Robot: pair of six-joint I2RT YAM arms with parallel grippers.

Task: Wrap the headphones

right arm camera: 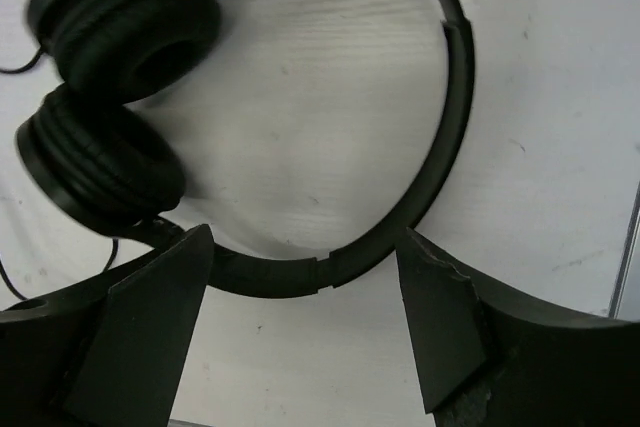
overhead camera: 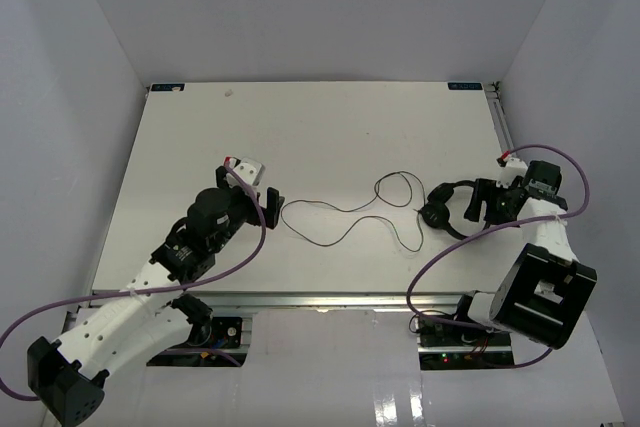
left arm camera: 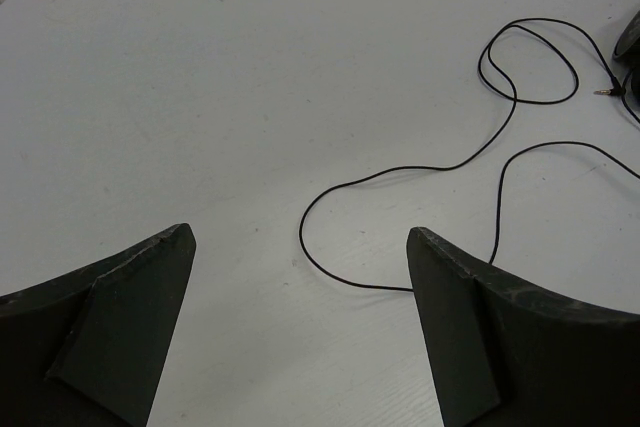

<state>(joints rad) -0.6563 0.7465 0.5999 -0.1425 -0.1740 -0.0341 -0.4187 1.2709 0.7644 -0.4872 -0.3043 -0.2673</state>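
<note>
The right gripper (right arm camera: pixel 305 247) fills the foreground of its wrist view, jaws spread wide and holding nothing. The headband (right arm camera: pixel 455 127) of the black headphones (right arm camera: pixel 110 97) curves across just past its fingertips; contact cannot be judged. The headphones lie flat on the white table (overhead camera: pixel 330 127) towards 3 o'clock, earcups together. Their thin cord (left arm camera: pixel 400 169) snakes towards 9 o'clock, looping near its plug (left arm camera: pixel 610 91), and lies on the table beyond the parted, empty fingers of the left gripper (left arm camera: pixel 300 235). Thick purple cables (overhead camera: pixel 440 257) arc beside both arms. Small teal markings (overhead camera: pixel 165 87) at the far corners are too small to read.
</note>
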